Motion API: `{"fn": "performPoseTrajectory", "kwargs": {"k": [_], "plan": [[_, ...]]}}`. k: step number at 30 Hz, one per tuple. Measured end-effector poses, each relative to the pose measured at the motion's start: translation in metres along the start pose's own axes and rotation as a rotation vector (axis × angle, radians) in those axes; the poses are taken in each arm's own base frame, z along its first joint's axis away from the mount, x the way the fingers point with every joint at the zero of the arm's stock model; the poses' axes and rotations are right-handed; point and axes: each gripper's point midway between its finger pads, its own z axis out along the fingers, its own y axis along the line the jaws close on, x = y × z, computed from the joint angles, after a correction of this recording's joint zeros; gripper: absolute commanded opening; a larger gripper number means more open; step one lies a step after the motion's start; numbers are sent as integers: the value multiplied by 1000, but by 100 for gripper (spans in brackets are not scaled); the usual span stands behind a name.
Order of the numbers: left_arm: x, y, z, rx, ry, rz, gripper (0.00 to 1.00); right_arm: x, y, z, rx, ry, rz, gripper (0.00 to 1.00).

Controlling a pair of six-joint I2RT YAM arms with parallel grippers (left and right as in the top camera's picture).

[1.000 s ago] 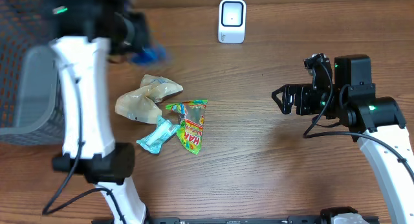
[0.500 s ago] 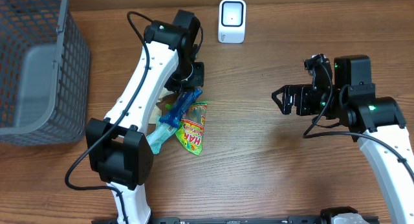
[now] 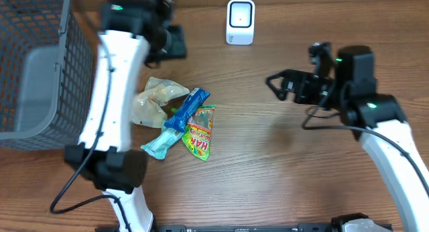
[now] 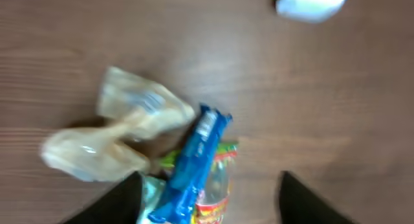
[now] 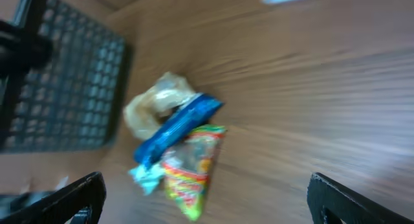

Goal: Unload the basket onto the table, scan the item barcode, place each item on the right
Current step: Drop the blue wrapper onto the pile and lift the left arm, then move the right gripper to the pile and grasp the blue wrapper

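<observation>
On the desk (image 3: 268,171), snack packets (image 3: 175,121) are lying piled, away from the scanner (image 3: 240,21). The left pincer (image 3: 174,43) and right pincer (image 3: 276,86) are hovering, jaws apart and empty; no scan seems underway.

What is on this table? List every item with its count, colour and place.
barcode scanner: one, white, far edge of the table, near the middle
wire basket: one, grey, left end of the table
blue snack wrapper: one, blue, lying on top of the pile left of centre
crinkled packet: one, beige, left side of the pile
candy packet: one, green, red and yellow, right side of the pile, partly under the blue wrapper
teal packet: one, pale teal, near end of the pile
table: one, brown wood
left gripper: one, black, open, empty, above the far left of the table
right gripper: one, black, open, empty, right of centre
</observation>
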Motion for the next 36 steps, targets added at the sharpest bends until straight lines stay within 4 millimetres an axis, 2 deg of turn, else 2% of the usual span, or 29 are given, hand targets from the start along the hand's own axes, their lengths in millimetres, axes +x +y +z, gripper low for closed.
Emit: {"fn": "performPoseTrajectory", "kwargs": {"k": [4,9,11,15,18,23,26,29,30,34,36], "plan": [[-20,31,-25,-16,-83,-65,70,10,29,49,-36,137,47,100],[-27,66,-30,-51,-98,-136,71,21,65,106,-50,227,81,96],[-28,75,-31,-60,-101,-155,70,35,73,131,-38,256,101,96],[-27,83,-32,-73,-96,-169,70,76,69,173,37,326,154,91],[-25,84,-32,-85,-87,-167,70,89,64,196,57,332,170,84],[-24,86,-32,-92,-86,-167,70,98,68,215,54,318,156,83],[-22,86,-31,-94,-79,-168,70,120,65,229,80,352,150,80],[-20,86,-29,-96,-69,-169,70,134,61,239,100,373,143,71],[-20,87,-28,-97,-65,-169,70,136,59,241,107,374,145,67],[-16,88,-23,-101,-45,-171,70,137,55,241,123,374,147,39],[-15,89,-18,-103,-34,-172,70,137,54,240,131,378,147,28]]}}
